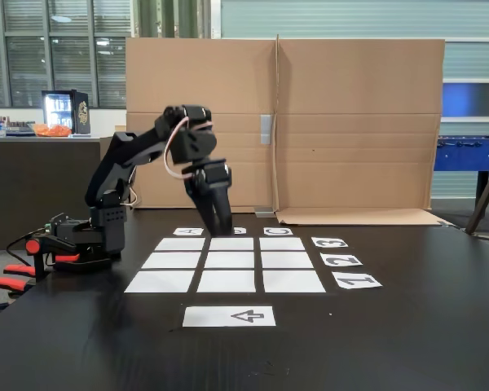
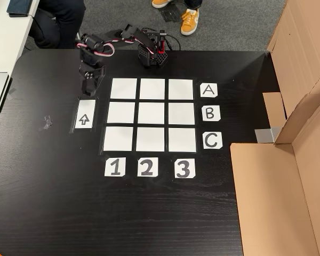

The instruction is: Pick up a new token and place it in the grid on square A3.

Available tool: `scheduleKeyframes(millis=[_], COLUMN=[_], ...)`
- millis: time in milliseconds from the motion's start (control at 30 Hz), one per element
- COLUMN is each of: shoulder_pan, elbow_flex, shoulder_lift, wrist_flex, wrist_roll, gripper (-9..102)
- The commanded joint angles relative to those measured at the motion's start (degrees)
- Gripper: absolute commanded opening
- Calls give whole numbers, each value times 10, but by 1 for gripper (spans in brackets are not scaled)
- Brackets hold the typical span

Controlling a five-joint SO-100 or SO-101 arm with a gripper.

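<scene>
Currently the black two-finger gripper [image 2: 89, 92] hangs over the white arrow sheet [image 2: 84, 113], nine o'clock of the white paper grid [image 2: 152, 114]; jaw opening and token unclear. Missed pickup leaves square A3 [image 2: 181, 88] bare.

Office or lab common area: black table [image 1: 424, 326], grey carpet floor [image 2: 229, 24], large windows with blinds [image 1: 57, 49], a dark counter [image 1: 33, 163] bearing a small lit display case [image 1: 65, 112], a blue foosball table [image 1: 471, 153], and a cardboard screen [image 1: 326, 122]
</scene>
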State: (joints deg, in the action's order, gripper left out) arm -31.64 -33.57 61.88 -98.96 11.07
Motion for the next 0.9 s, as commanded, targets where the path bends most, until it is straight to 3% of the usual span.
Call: scheduleKeyframes(millis=[0,500,867], shoulder_pan=[40,306,443], elbow_flex=[-33,-325,-559], shoulder_lift=[98,377,498], wrist_flex=[-3,-4,-4], wrist_roll=[-27,-201,-421], gripper=[10,9,7])
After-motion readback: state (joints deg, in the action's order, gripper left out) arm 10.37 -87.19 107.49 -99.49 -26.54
